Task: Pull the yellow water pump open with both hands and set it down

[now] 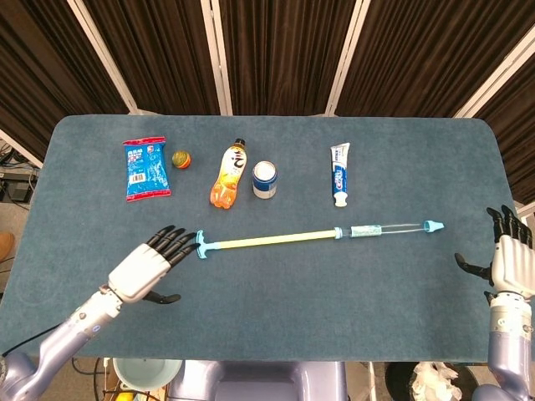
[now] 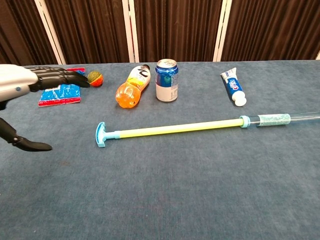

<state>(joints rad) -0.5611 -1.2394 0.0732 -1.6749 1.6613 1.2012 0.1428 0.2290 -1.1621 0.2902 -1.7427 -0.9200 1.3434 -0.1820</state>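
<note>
The pump (image 1: 318, 236) lies flat on the table (image 1: 276, 309) now, stretched out to full length, yellow rod drawn right out of the clear barrel. That long reach says the pulling is done, and its lying on the cloth says the setting down is done too, as I judge it.

Left hand (image 1: 149, 267) sits just off the T-shaped handle end, fingers (image 1: 171, 244) spread and pointing toward it, the tips near the handle but not touching. It holds nothing. In the chest view the same hand (image 2: 22, 82) hovers above the cloth with the thumb dropped low and the handle lying clear of it, off to the fingertip side.

Right hand (image 1: 510, 261) is over by the table's edge, fingers fanned apart and raised, empty as well. The blue nozzle tip of the pump lies well beyond its thumb, with bare cloth between. The chest view does not show this hand.

Both hands opened outward from opposite ends, which fits a two-ended pull: each one had an end to let go of.

Past the left fingertips, far side of the table: a snack bag (image 1: 147, 168), a small ball (image 1: 181, 158), an orange bottle (image 1: 228, 174) on its side, a can (image 1: 265, 179) upright just beside it, and a toothpaste tube (image 1: 338, 174) lying flat. All well apart from the pump.
</note>
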